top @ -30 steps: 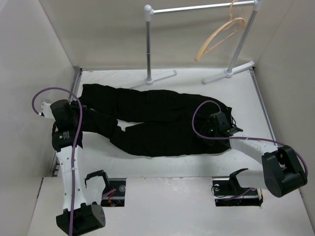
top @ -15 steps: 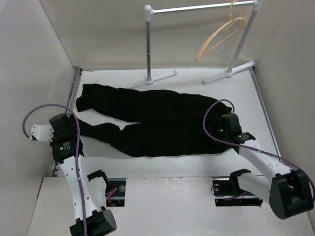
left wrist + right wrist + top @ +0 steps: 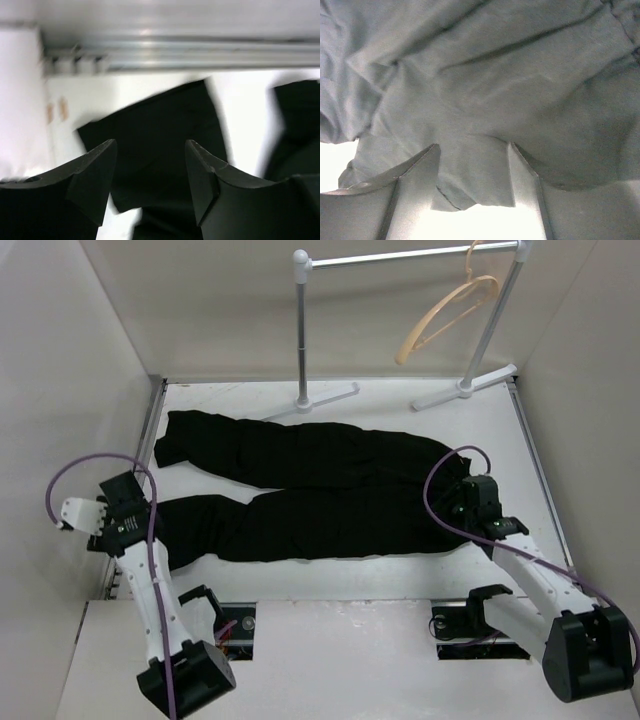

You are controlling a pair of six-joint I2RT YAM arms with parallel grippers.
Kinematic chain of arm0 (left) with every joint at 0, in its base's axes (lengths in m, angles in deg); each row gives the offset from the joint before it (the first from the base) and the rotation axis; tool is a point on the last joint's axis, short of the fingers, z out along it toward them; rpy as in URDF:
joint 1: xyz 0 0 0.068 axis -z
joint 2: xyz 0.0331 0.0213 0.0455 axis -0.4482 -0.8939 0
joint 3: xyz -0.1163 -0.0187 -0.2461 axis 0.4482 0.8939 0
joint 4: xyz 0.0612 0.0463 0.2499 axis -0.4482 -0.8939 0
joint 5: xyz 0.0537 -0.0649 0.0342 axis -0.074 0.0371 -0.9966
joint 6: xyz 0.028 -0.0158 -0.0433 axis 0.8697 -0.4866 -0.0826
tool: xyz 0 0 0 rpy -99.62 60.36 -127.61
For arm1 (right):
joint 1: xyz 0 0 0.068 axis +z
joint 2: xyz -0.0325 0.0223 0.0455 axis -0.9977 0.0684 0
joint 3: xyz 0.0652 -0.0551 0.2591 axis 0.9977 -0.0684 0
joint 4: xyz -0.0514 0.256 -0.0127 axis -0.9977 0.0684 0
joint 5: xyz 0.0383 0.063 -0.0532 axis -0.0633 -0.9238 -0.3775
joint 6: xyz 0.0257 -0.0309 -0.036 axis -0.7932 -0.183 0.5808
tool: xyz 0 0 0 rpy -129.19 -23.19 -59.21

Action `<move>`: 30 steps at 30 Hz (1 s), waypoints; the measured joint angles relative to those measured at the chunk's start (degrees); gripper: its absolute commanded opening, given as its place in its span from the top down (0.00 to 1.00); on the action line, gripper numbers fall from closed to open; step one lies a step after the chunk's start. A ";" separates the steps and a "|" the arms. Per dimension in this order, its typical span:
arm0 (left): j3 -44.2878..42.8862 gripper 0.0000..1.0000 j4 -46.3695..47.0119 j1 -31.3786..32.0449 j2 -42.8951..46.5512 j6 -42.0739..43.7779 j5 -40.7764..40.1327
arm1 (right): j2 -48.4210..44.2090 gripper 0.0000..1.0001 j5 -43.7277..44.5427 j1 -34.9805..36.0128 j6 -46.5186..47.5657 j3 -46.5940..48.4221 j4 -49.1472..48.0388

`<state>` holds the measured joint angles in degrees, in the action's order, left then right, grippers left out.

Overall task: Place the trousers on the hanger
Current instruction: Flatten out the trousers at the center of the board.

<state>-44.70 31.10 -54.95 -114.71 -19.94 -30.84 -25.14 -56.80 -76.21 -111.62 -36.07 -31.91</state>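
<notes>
The trousers [image 3: 320,490] are shown in plain black, the hanger [image 3: 430,318] in light tan at upper right. The surface [image 3: 400,412] is coloured white, the rail [image 3: 400,255] silver, the arm cables [image 3: 100,456] purple.

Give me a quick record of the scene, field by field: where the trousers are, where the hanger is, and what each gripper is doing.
trousers: spread flat on the table, legs to the left, waist right
hanger: bare, hooked on the rail, back right
left gripper: open, by the near leg's cuff
right gripper: open, over the waist end
task: trousers not yet on hanger
</notes>
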 measured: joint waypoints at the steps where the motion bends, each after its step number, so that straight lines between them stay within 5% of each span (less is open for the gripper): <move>1: -1.60 0.45 1.53 0.50 -1.40 0.76 -0.24 | 0.28 0.60 -0.20 0.09 0.17 -0.13 0.02; 3: -3.89 0.46 4.94 2.05 -6.14 2.27 -0.02 | 1.14 0.76 -0.81 0.70 0.22 -0.17 -0.15; 6: -4.28 0.45 8.68 3.52 -15.41 3.74 2.10 | 2.51 0.81 -1.86 2.10 0.37 -0.17 -0.24; 22: -8.50 0.50 21.24 1.57 -43.60 6.60 9.79 | 5.97 0.45 -3.65 10.86 1.38 -0.15 -0.46; 24: -9.25 0.59 21.94 1.57 -46.03 6.97 9.86 | 5.55 0.44 -3.41 10.86 1.40 -0.15 -0.46; 27: -11.43 0.89 22.91 1.60 -49.92 7.67 9.81 | 4.66 0.43 -2.84 10.80 1.42 -0.15 -0.26; 30: -13.79 0.98 23.45 1.73 -52.76 8.37 9.62 | 2.84 0.42 -1.42 9.51 1.51 0.07 0.68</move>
<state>-58.49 54.55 -53.22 -167.48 -11.56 -21.22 -22.30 -58.23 -66.70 -110.12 -36.00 -31.24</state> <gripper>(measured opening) 0.056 0.574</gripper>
